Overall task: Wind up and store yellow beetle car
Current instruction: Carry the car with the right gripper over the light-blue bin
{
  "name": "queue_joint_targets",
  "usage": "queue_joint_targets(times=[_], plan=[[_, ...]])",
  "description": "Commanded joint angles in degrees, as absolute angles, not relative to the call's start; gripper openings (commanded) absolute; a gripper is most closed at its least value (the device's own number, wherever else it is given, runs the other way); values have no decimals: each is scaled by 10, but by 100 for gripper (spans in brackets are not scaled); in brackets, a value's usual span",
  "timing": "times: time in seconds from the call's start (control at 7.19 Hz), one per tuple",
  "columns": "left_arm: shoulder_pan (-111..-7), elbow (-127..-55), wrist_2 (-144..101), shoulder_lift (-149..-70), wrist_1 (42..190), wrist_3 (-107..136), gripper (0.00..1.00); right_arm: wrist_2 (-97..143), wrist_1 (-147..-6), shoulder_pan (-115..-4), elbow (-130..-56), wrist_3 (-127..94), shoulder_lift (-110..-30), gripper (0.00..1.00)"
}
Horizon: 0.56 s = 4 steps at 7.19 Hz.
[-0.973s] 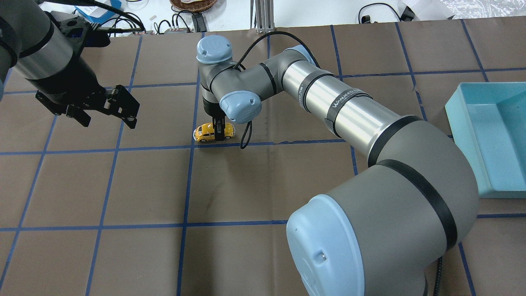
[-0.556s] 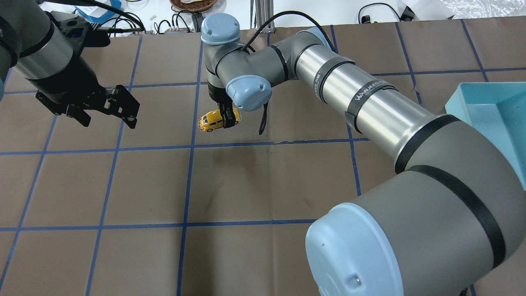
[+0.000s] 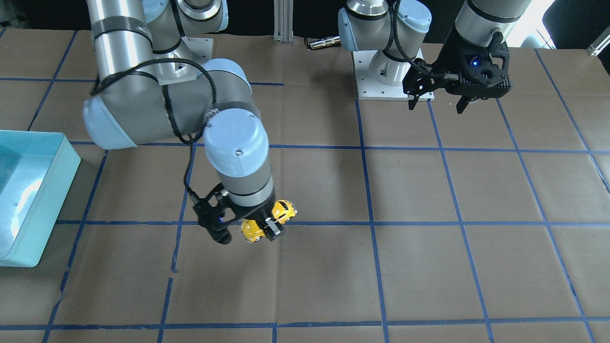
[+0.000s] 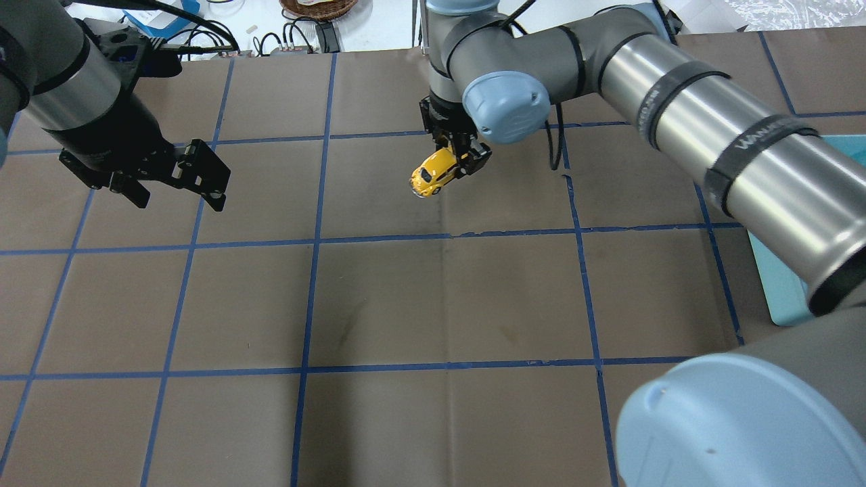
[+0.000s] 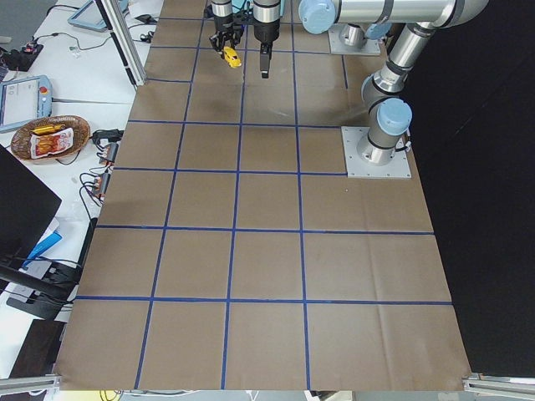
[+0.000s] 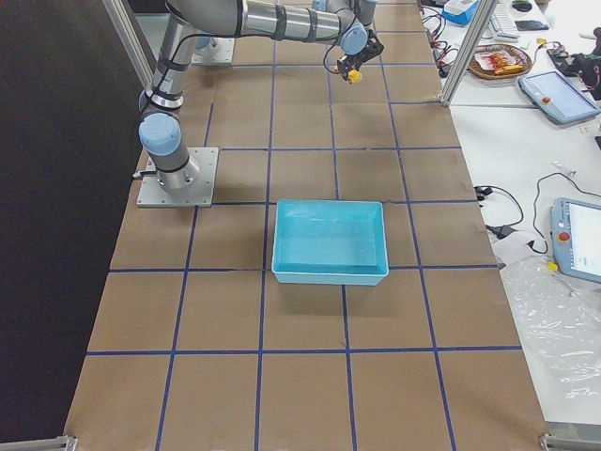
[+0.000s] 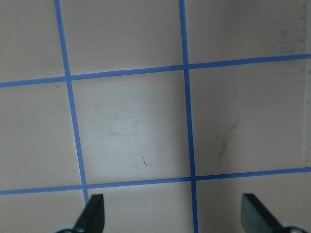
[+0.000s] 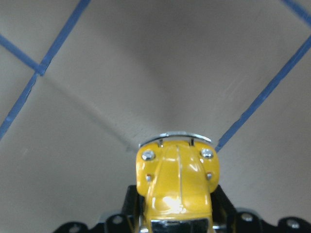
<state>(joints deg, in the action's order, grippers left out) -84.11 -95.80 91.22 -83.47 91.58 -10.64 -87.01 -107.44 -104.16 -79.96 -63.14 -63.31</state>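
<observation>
The yellow beetle car [image 4: 431, 174] hangs in the air above the brown table, about level. My right gripper [image 4: 463, 159] is shut on its middle. From the front the car [image 3: 282, 211] shows on both sides of the right gripper [image 3: 266, 225]. In the right wrist view its yellow hood and chrome bumper [image 8: 177, 179] stick out between the jaws. My left gripper [image 4: 180, 201] is open and empty above the table's left side, far from the car. The left wrist view shows its fingertips [image 7: 92, 216] wide apart over bare paper.
A teal bin [image 4: 781, 291] stands at the table's right, partly hidden by my right arm; it also shows in the front view [image 3: 66, 159] and the right view [image 6: 329, 275]. Cables [image 4: 298, 37] lie along the far edge. Blue tape lines grid the brown paper.
My right gripper has lifted the car off the table and carried it to the right and farther back. The left arm has not moved.
</observation>
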Motion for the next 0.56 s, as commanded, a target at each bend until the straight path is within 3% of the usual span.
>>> queue_joint_targets(times=[0.0, 0.42], plan=[[-843, -957, 912, -834, 915, -106, 100, -895, -1038, -942, -873, -424, -725, 10], [-845, -954, 904, -853, 913, -95, 100, -939, -1012, -799, -942, -162, -806, 10]])
